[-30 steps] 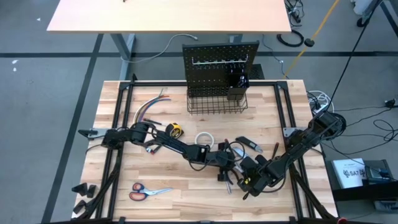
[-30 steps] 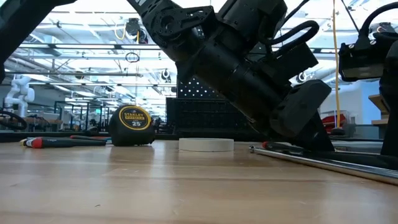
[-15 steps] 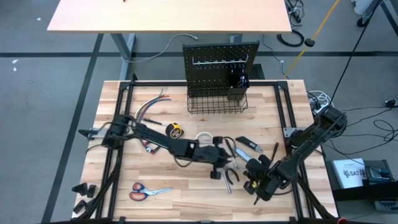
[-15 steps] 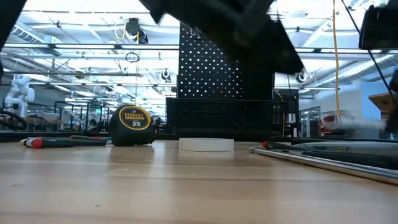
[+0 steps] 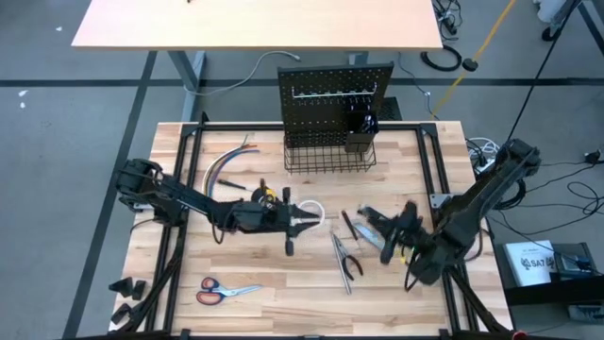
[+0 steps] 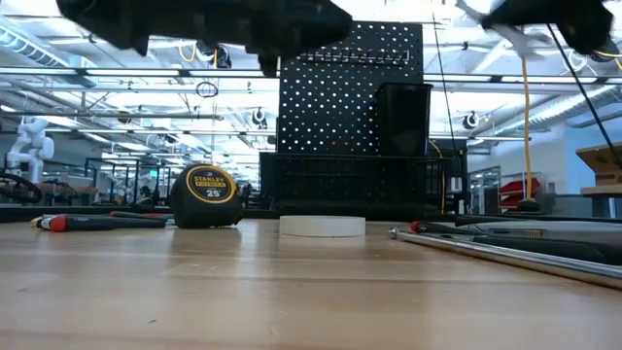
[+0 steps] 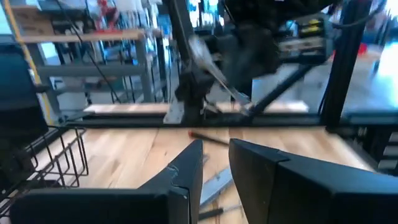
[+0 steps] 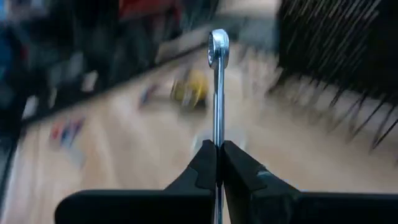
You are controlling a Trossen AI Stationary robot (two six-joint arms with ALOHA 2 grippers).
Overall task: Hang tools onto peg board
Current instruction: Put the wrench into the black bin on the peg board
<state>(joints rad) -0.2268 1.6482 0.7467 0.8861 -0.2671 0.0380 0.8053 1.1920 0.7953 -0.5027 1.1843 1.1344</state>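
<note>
Right gripper [image 8: 217, 163], jaws pinched tight on the shank of a slim silver wrench [image 8: 217, 87] whose ring end stands straight out beyond the fingertips. A second ago this gripper was low over the tool pile at the near right of the table; it has since lifted clear with the wrench and hangs above the wood, so the pick-up appears done and the carry to the board is the step in hand. Ahead of the claw and well apart from it stands the upright black perforated peg board [image 5: 335, 90] with its silver hook rail [image 5: 332, 93] and black wire basket [image 5: 328, 156]. Beside the claw on the table lie black-handled pliers [image 5: 345, 260]. Left gripper [image 7: 214, 171], fingers a narrow gap apart and holding nothing that can be seen, has drawn back toward table centre, near a white tape ring [image 5: 310, 212] and a yellow tape measure [image 5: 266, 196]; orange-handled scissors [image 5: 226, 291] lie at the near left edge. Both arms blur in the low view; the wrench's lower end is hidden between the fingers, and the rail's hooks are too small to tell which are free
</note>
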